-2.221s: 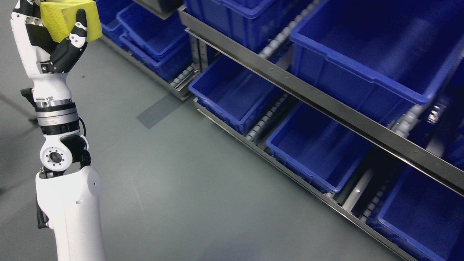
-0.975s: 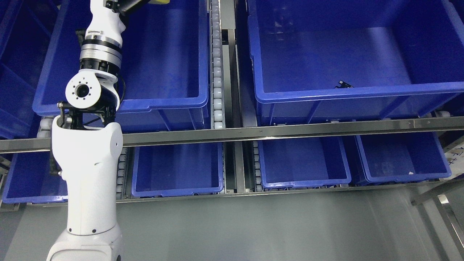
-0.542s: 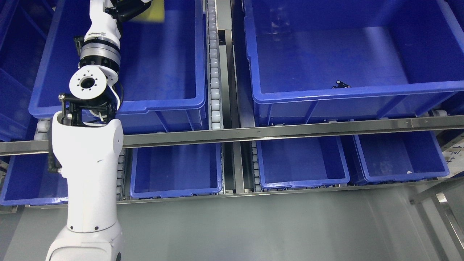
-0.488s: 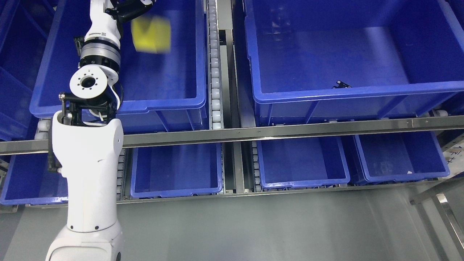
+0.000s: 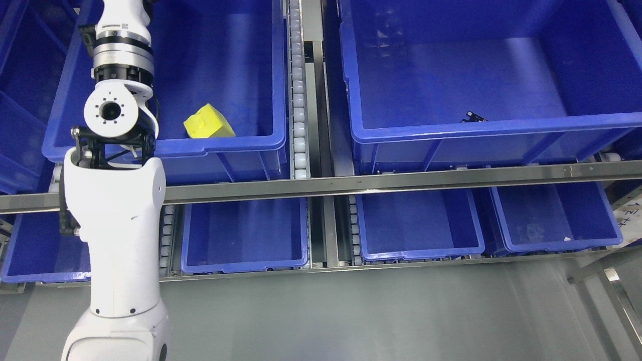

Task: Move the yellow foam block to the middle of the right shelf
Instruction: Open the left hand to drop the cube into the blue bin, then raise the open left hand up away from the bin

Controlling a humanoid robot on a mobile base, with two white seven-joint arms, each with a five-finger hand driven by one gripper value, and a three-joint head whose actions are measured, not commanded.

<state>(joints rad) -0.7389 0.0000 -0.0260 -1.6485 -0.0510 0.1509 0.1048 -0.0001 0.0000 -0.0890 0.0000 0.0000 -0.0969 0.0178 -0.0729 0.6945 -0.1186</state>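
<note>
The yellow foam block (image 5: pixel 208 122) lies tilted on the floor of a large blue bin (image 5: pixel 165 148) on the middle shelf level, near the bin's front wall. My left arm (image 5: pixel 118 210) rises from the lower left across the bin's left part. Its forearm (image 5: pixel 120 45) runs out of the top edge, so the hand itself is out of the picture. The right arm does not show.
A second large blue bin (image 5: pixel 481 130) stands to the right with a small dark item (image 5: pixel 474 117) inside. A roller track (image 5: pixel 299 100) separates them. A steel shelf rail (image 5: pixel 381 181) crosses below. Smaller blue bins (image 5: pixel 246 263) sit on the lower level above grey floor (image 5: pixel 351 316).
The block left my left hand, fell and now rests at the bin's front. My left arm shifted left and its hand rose out of view.
</note>
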